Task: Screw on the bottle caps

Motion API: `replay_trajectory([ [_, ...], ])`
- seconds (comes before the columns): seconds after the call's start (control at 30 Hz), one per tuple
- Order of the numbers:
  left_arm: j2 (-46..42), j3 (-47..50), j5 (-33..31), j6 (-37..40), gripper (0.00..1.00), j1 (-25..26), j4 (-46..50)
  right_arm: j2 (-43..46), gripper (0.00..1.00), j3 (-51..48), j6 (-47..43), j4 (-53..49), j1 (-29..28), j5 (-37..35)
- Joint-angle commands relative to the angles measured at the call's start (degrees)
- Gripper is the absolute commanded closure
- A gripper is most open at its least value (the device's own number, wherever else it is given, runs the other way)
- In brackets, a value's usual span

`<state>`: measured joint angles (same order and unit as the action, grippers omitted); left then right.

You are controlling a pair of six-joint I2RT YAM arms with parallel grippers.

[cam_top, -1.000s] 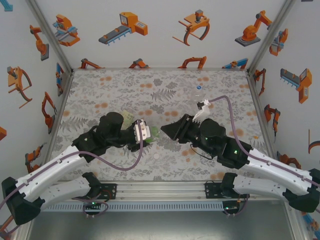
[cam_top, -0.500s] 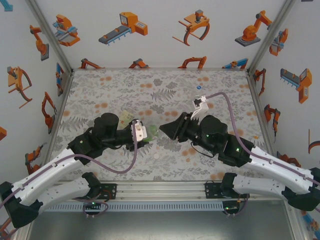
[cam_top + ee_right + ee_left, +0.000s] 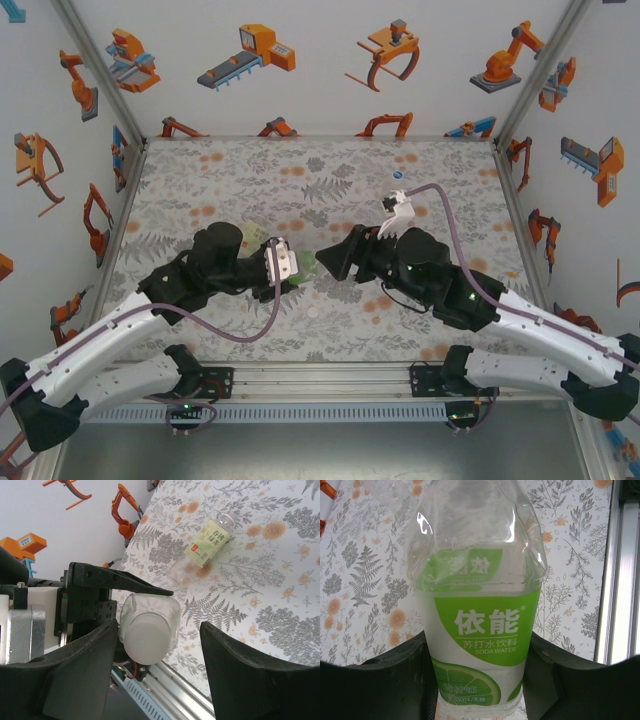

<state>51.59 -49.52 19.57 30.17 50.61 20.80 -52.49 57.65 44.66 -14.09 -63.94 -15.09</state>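
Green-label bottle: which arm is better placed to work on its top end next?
Right. The left gripper is shut on the green-label bottle, steadying it; the right gripper faces its top end, fingers open on either side, seemingly ready to close and twist.

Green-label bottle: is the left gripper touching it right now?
Touching. In the left wrist view, the jaws of the left gripper press against both sides of the green-label bottle.

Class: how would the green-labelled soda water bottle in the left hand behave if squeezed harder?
The soda water bottle would probably buckle: its clear shoulder looks dented. No liquid shows there, so it is likely light. Its round body would probably roll if laid down.
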Motion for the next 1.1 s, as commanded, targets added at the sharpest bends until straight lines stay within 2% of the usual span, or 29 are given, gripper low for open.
replay_trajectory([
  [0.0,-0.6,-2.5,3.0,1.0,1.0,0.1,2.4,1.5,0.37,3.1,-6.3,-0.9,0.0,-0.1],
  [0.2,1.7,-7.1,7.9,2.9,1.0,0.1,13.0,3.6,0.39,6.1,-20.8,-4.9,0.1,4.4],
  [0.5,5.3,-14.1,18.8,8.3,1.0,0.1,30.8,4.9,0.44,10.9,-52.5,-17.6,0.1,29.8],
  [0.63,5.3,-14.5,22.3,9.0,1.0,0.1,33.7,2.7,0.42,12.5,-65.4,-22.7,0.0,42.4],
  [0.9,6.2,-14.8,25.3,6.6,1.0,0.1,34.4,-2.2,0.41,11.4,-67.0,-17.3,0.0,44.5],
  [1.07,6.6,-14.7,26.3,6.3,1.0,0.2,34.4,-2.5,0.46,10.2,-66.8,-14.8,0.0,44.6],
])
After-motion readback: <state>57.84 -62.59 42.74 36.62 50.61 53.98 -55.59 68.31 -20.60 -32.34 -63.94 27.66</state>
